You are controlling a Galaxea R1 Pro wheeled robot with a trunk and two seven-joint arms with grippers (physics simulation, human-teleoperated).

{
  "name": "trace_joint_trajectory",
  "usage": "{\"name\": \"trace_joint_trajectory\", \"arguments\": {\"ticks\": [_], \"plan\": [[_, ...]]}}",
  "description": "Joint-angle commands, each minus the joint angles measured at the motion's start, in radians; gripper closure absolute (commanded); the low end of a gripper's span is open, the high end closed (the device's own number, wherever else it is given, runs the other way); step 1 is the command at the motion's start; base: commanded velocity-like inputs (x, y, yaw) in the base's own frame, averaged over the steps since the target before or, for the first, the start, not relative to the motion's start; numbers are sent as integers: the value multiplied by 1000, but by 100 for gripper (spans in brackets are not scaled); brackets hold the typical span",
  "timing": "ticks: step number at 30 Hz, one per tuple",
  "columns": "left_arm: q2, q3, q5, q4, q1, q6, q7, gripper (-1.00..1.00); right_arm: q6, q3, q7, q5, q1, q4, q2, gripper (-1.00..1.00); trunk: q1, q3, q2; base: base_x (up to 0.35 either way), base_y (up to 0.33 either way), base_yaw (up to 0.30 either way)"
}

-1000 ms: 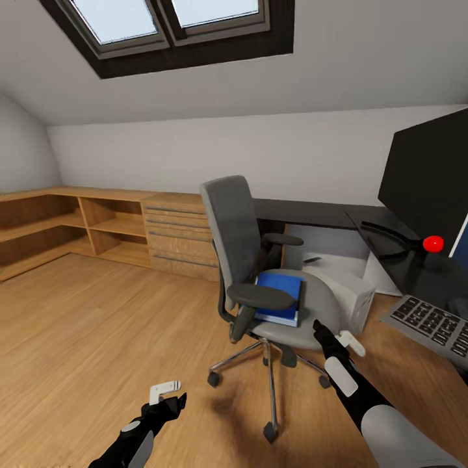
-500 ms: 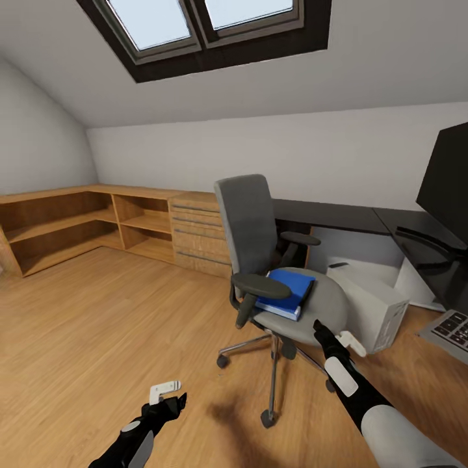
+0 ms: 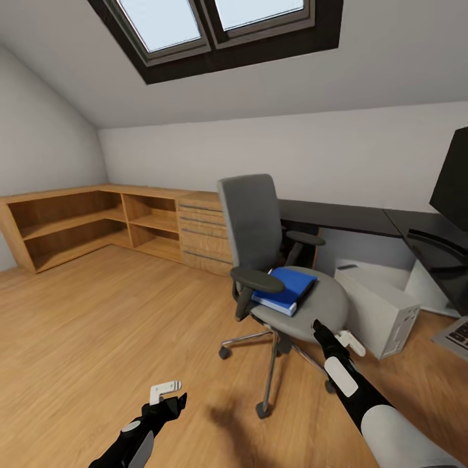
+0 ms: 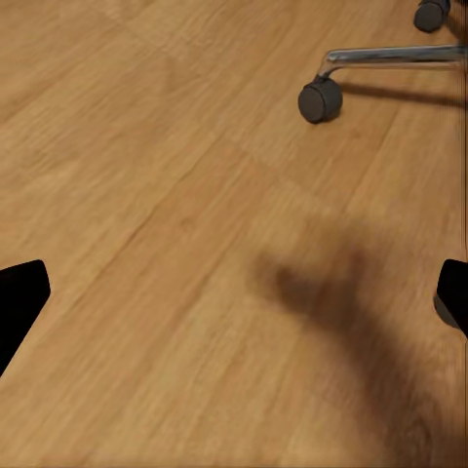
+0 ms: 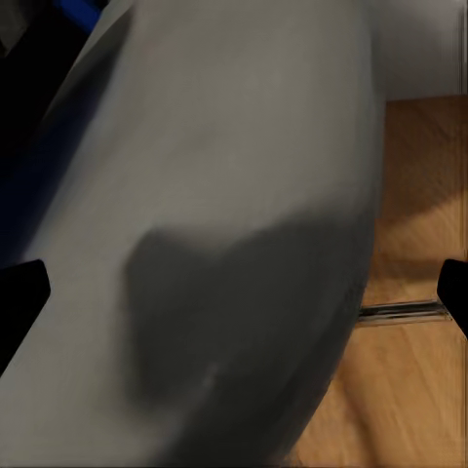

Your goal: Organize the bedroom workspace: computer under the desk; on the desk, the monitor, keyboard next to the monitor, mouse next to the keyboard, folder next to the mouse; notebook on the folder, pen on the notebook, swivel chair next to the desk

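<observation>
From the head view, the right tool (image 3: 338, 340) hangs just off the swivel chair (image 3: 286, 273) seat's front edge, spread wide and empty, likely lined up for the folder (image 3: 286, 289) lying on the seat. The left tool (image 3: 166, 392) idles low over the floor (image 3: 97, 338). In the left wrist view its fingertips (image 4: 21, 302) stand wide apart above bare boards and a caster (image 4: 320, 98); in the right wrist view the grey seat looms close between spread tips.

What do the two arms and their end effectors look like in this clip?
Both arms are black with pale grey-white panels. The right arm has a rounded light grey forearm shell and a white oblong plate near the wrist. The left arm is black with a small grey patch. The left end effector and the right end effector each have black fingers with a white L-shaped bracket beside them. No cables show.
</observation>
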Motion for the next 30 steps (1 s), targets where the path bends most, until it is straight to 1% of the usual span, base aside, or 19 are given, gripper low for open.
{"name": "trace_joint_trajectory", "arguments": {"ticks": [1,17,23,28,30], "plan": [[-1,6,9,1,0,0,-7,-100,-5,8,-6,-7,-1,-1,-1,-100,0,-1,0,0,0,-179],[-2,6,9,1,0,0,-7,-100,-5,8,-6,-8,-1,-1,-2,-100,0,7,0,0,0,-226],[-1,6,9,1,0,0,-7,-100,-6,8,-5,-7,-1,-1,-3,-100,0,7,0,6,0,-70],[0,6,9,2,0,0,-8,-100,-9,9,2,-4,-1,0,-3,-100,0,7,0,180,0,-13],[-12,6,14,-9,3,-4,-14,-100,-1,16,-9,8,-12,-10,-10,-100,0,7,0,0,0,0]]}}
